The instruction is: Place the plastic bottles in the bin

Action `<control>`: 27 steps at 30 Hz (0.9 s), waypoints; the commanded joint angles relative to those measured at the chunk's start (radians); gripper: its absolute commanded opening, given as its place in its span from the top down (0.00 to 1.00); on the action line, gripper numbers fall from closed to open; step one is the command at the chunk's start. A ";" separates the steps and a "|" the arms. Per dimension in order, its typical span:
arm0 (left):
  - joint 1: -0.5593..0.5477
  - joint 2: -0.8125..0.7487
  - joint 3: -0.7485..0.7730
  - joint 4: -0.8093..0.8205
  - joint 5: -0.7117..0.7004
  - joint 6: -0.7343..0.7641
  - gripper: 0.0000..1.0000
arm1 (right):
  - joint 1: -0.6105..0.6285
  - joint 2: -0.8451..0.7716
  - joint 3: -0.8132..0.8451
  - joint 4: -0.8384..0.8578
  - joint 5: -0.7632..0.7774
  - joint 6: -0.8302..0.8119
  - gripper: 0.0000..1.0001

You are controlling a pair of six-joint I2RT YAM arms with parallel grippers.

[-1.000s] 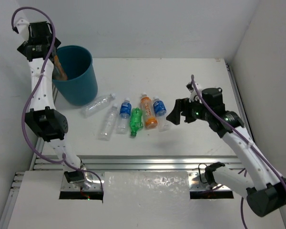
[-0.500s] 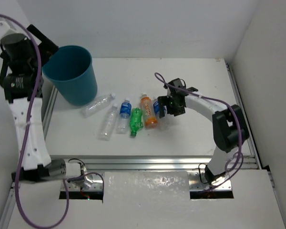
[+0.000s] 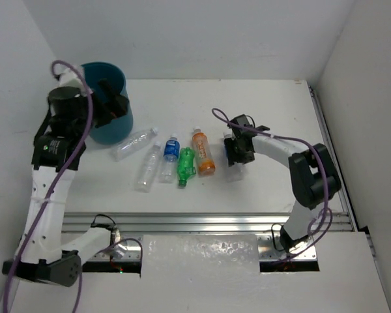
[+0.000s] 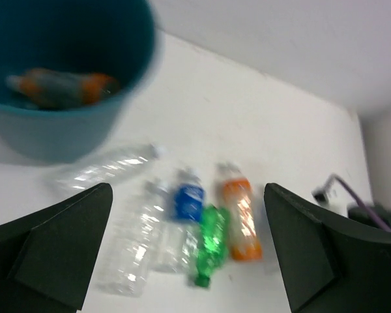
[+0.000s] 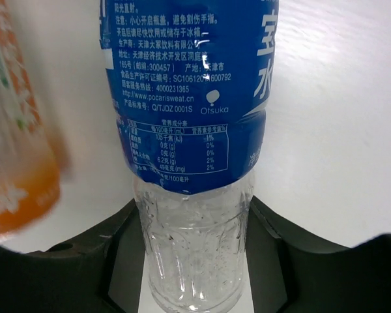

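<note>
Blur softens the orange bottle (image 4: pixel 58 88) in the bin (image 4: pixel 52 134), seemingly lying flat.

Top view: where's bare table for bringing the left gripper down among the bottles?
Bare: the far table between the bin and the right edge, and the near strip between the green bottle and the metal rail. Crowded: from the clear bottle by the bin across to the orange bottle and right gripper.

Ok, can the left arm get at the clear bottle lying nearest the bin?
Probably yes. The left pincer is open by the bin. The clear bottle lies right up against the bin with nothing over it. The right pincer is away, around a blue bottle.
</note>
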 commanded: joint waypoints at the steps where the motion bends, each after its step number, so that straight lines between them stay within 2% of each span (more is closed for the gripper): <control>1: -0.220 0.006 -0.030 0.078 0.065 -0.026 0.00 | -0.006 -0.182 -0.058 -0.014 0.135 0.008 0.73; 4: -0.369 0.053 -0.099 0.153 0.071 -0.040 0.00 | -0.007 -0.412 -0.115 0.027 0.021 -0.033 0.73; 5: -0.445 0.078 -0.115 0.181 0.129 -0.044 0.00 | -0.010 -0.537 -0.170 0.094 -0.163 -0.051 0.73; 7: -0.524 0.092 -0.165 0.294 0.222 -0.058 0.00 | -0.013 -0.636 -0.214 0.125 -0.324 -0.087 0.74; 8: -0.540 0.090 -0.187 0.345 0.343 -0.061 0.00 | -0.015 -0.681 -0.230 0.153 -0.417 -0.102 0.75; 9: -0.566 0.090 -0.205 0.432 0.419 -0.070 0.00 | -0.015 -0.765 -0.256 0.165 -0.429 -0.110 0.76; 10: -0.581 0.092 -0.210 0.462 0.419 -0.072 0.00 | -0.016 -0.799 -0.264 0.173 -0.434 -0.108 0.76; 12: -0.607 0.101 -0.215 0.526 0.476 -0.078 0.00 | -0.018 -0.877 -0.271 0.195 -0.544 -0.111 0.77; 14: -0.647 0.124 -0.204 0.557 0.505 -0.072 0.00 | -0.016 -0.913 -0.282 0.245 -0.681 -0.096 0.77; 18: -0.682 0.141 -0.213 0.601 0.487 -0.081 0.00 | -0.015 -0.983 -0.287 0.290 -0.739 -0.058 0.77; 20: -0.688 0.157 -0.218 0.646 0.519 -0.097 0.00 | -0.015 -0.982 -0.276 0.290 -0.792 -0.047 0.77; 24: -0.728 0.222 -0.181 0.643 0.493 -0.097 0.00 | -0.016 -0.980 -0.267 0.323 -0.913 -0.026 0.76; 27: -0.747 0.234 -0.187 0.704 0.539 -0.121 0.03 | -0.015 -0.983 -0.259 0.340 -0.935 -0.015 0.75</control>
